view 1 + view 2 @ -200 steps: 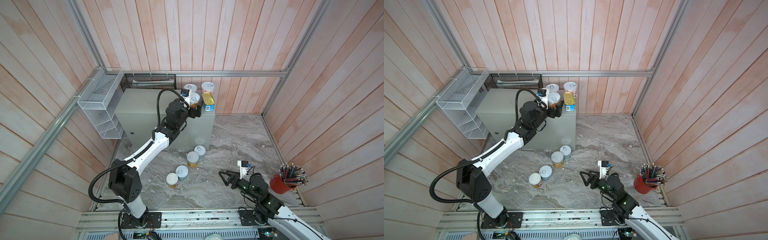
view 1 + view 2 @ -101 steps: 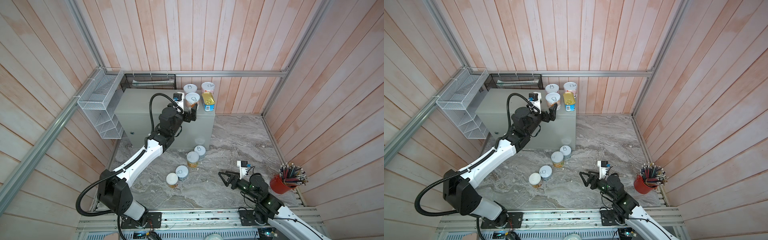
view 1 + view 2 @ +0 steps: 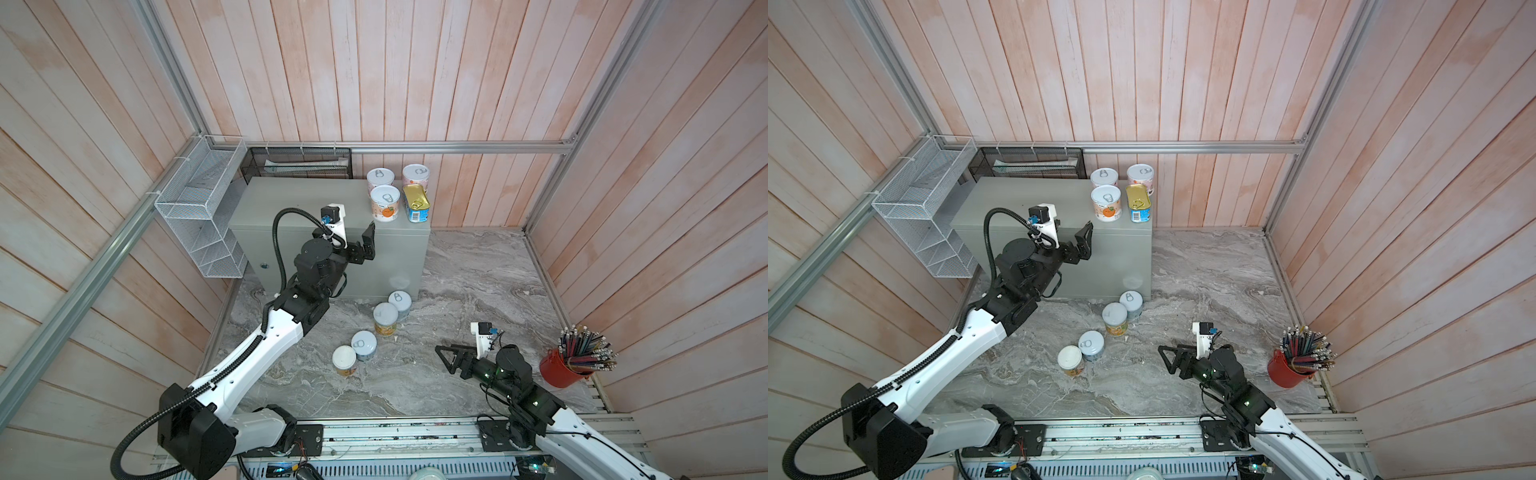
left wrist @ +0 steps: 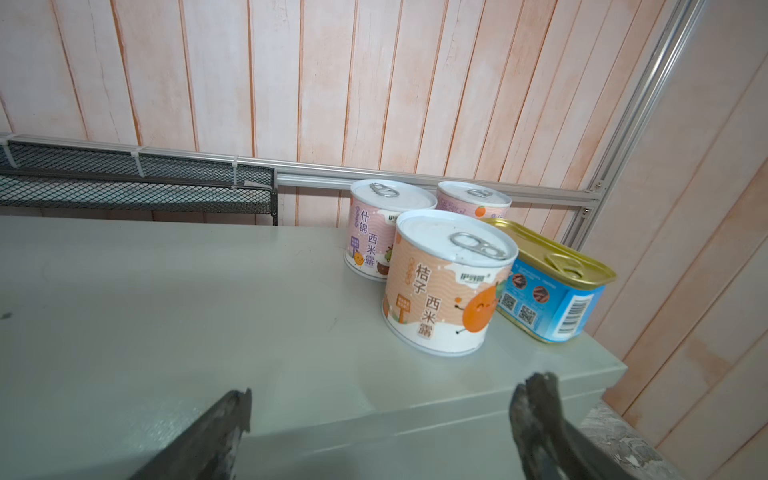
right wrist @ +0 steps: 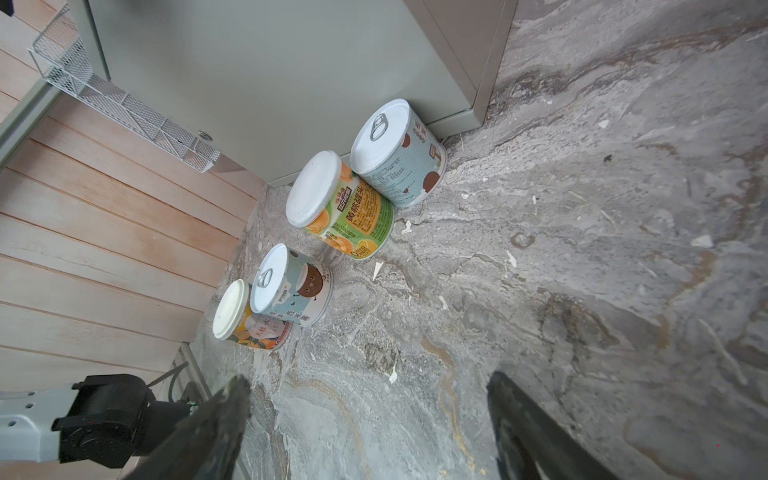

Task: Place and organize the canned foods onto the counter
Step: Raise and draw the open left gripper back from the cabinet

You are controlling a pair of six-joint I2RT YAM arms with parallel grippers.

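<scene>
Wide and empty, the left gripper point(image 4: 388, 395) is hovering near the peach round can point(image 4: 449, 282) on the grey metal box point(image 4: 166, 311); the right gripper point(image 5: 370, 384) is gaping too.

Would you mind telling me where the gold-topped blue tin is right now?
In both top views the gold-topped blue tin stands on the right end of the counter, beside the orange-labelled can.

Stereo overhead; wrists apparently sharing counter point(image 4: 166, 311)
</scene>
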